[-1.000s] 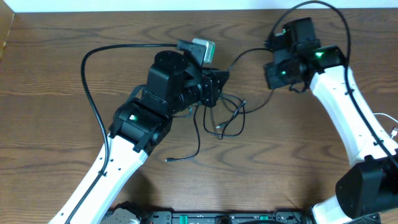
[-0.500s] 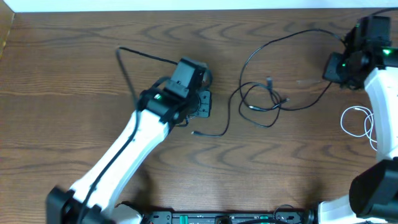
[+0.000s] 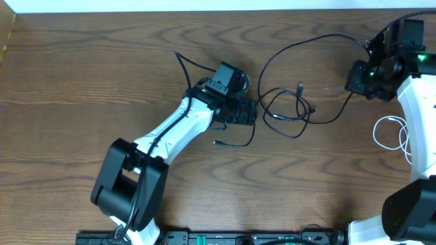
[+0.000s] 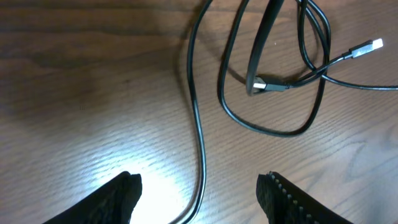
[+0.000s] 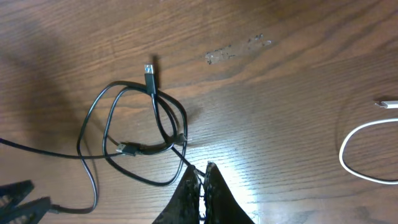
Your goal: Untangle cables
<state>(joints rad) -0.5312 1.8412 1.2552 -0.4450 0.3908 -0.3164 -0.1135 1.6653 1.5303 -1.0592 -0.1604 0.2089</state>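
The white cable (image 5: 341, 157) runs off the right edge, but one end shows. The black cables (image 3: 289, 112) lie looped in the middle of the surface (image 3: 82, 82). The left tool (image 4: 199, 185) has moved closer to them, its fingers apart. Only the right wrist view shows the right tool (image 5: 200, 186) pinched on a black cable (image 5: 185, 158).

Grained wooden table (image 3: 82, 82) (smooth plastic-sheathed cables (image 4: 268, 84))

The left arm (image 3: 170, 128) and right arm (image 3: 420, 102) are smooth white tubes joined by blocky black motor housings, with small green lights (image 3: 371, 68) glowing on the right wrist. The matte black left claw (image 4: 199, 186) has wedge-shaped fingers (image 4: 298, 202), one with a toothed edge.
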